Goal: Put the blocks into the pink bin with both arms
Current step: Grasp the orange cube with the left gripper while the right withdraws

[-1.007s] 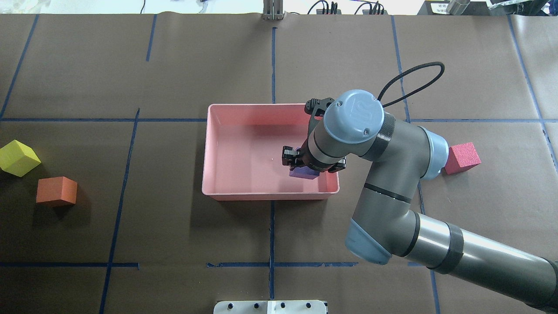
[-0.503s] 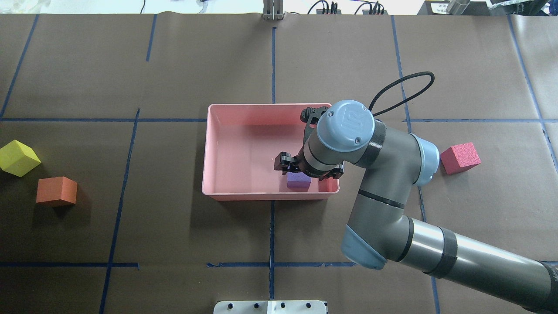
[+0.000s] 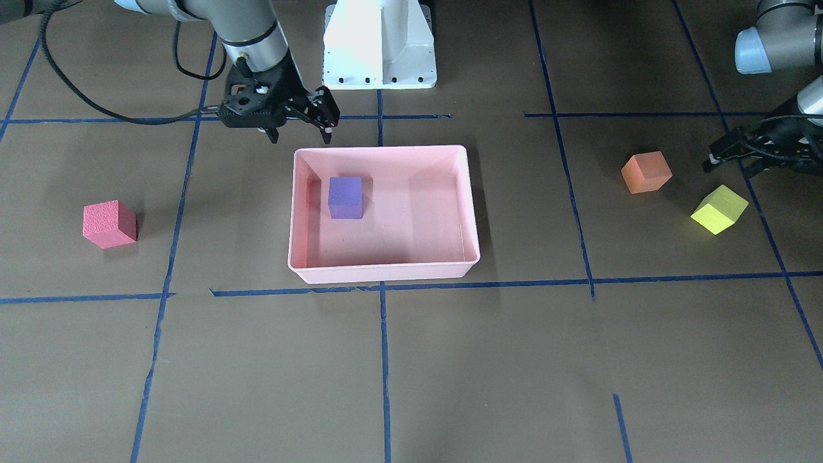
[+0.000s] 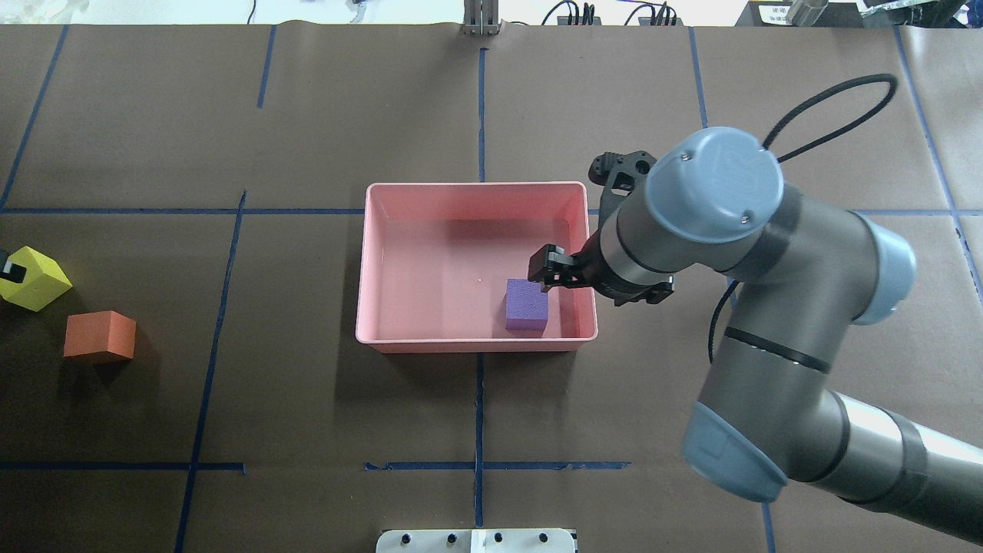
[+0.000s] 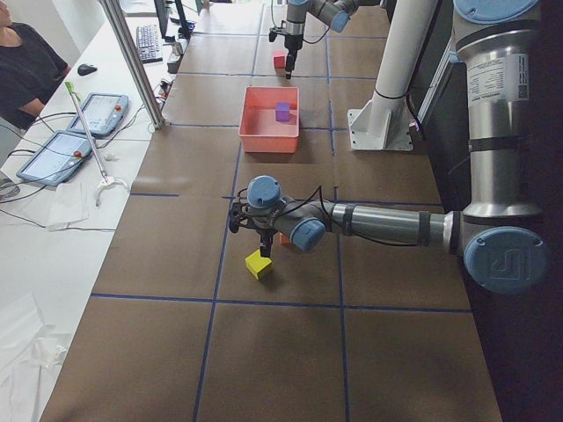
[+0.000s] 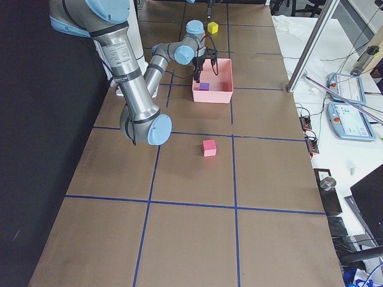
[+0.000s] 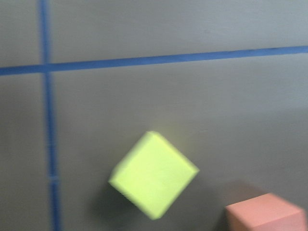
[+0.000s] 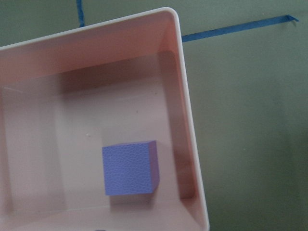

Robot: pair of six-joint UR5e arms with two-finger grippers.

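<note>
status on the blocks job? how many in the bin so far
Done: one of four. The purple block sits in the pink bin; the right gripper is open and empty above it. In hand: nothing gripped; the left gripper hovers near the yellow block. Left: yellow block, orange block and red block, all on the table.

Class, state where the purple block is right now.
In the overhead view, the purple block lies inside the pink bin, on its floor near the right-hand corner closest to the robot.
</note>
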